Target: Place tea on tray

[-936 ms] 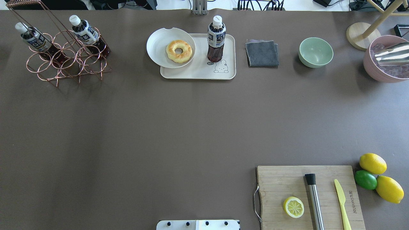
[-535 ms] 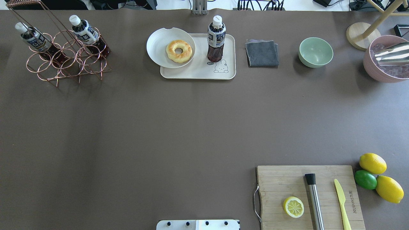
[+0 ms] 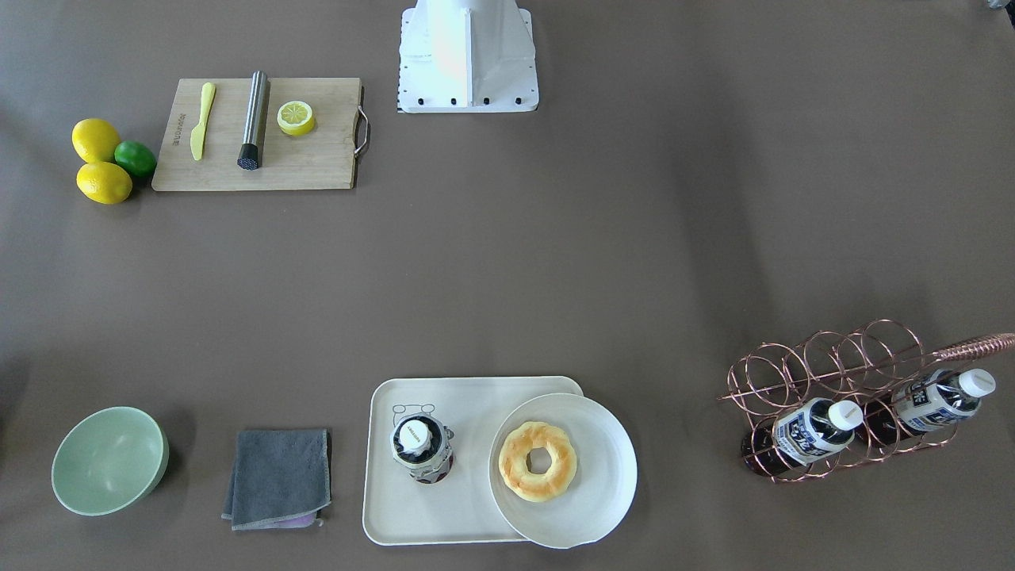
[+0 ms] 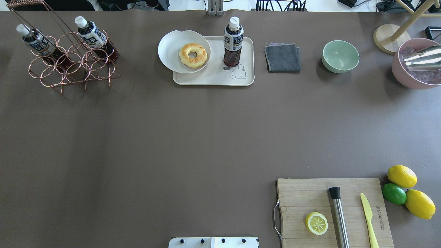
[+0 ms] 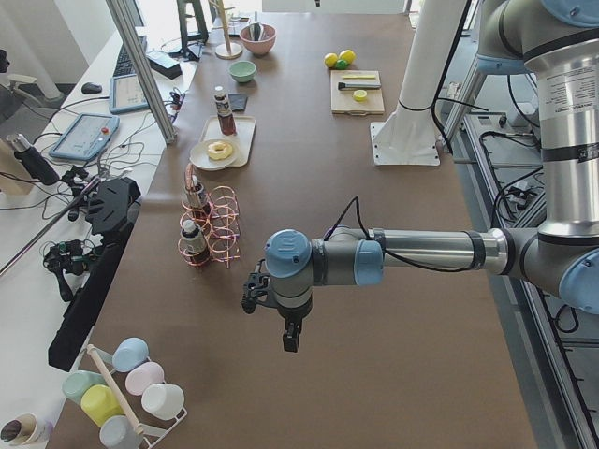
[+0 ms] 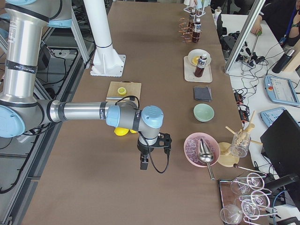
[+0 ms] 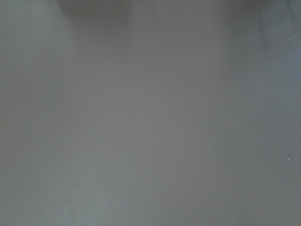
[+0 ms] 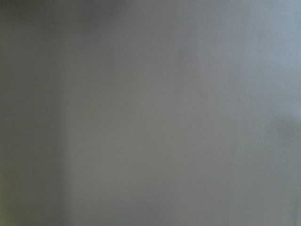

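One tea bottle (image 4: 233,43) stands upright on the right half of the cream tray (image 4: 213,79), beside the bear drawing; it also shows in the front view (image 3: 420,448) on the tray (image 3: 460,404). Two identical bottles (image 4: 34,39) (image 4: 91,34) lean in a copper wire rack (image 4: 69,69) at the far left. The left gripper (image 5: 291,334) hangs over bare table past the rack, seen only from the left side. The right gripper (image 6: 144,163) hangs over bare table near the pink bowl, seen clearly only from the right side. I cannot tell whether either is open or shut. Both wrist views show only brown table.
A white plate (image 4: 170,48) with a doughnut (image 4: 193,55) overlaps the tray's left end. A grey cloth (image 4: 282,57), a green bowl (image 4: 340,56) and a pink bowl (image 4: 410,77) lie to the right. A cutting board (image 4: 303,196) with a lemon half, muddler and knife sits at near right.
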{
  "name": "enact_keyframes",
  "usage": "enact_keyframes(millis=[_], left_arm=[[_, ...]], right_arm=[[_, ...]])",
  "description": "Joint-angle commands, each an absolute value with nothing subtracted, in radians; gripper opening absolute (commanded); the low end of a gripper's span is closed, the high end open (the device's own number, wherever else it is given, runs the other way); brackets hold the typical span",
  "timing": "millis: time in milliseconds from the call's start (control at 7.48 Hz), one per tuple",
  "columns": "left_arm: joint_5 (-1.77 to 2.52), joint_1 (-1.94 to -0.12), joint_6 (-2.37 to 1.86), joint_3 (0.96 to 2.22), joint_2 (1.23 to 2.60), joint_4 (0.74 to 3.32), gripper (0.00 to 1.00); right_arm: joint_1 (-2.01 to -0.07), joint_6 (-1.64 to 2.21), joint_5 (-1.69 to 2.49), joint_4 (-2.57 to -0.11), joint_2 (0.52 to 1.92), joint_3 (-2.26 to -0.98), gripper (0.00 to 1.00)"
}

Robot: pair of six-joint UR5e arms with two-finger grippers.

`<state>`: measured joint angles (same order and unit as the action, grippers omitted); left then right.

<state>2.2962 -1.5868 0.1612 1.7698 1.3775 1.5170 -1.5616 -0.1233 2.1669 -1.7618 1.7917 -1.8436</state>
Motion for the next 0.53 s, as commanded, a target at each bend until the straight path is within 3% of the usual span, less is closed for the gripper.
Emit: enact_keyframes(millis=[0, 401], left_arm=[[2.302, -1.588, 0.16, 1.77, 1.378, 1.517, 1.0], [2.303, -1.589, 0.16, 1.772, 1.378, 1.517, 1.0]], right_arm=[[-1.562, -0.123, 2.169, -1.744, 1.792, -1.842, 1.0], [-1.562, -0.124, 2.195, -1.74, 1.792, -1.842, 1.0]])
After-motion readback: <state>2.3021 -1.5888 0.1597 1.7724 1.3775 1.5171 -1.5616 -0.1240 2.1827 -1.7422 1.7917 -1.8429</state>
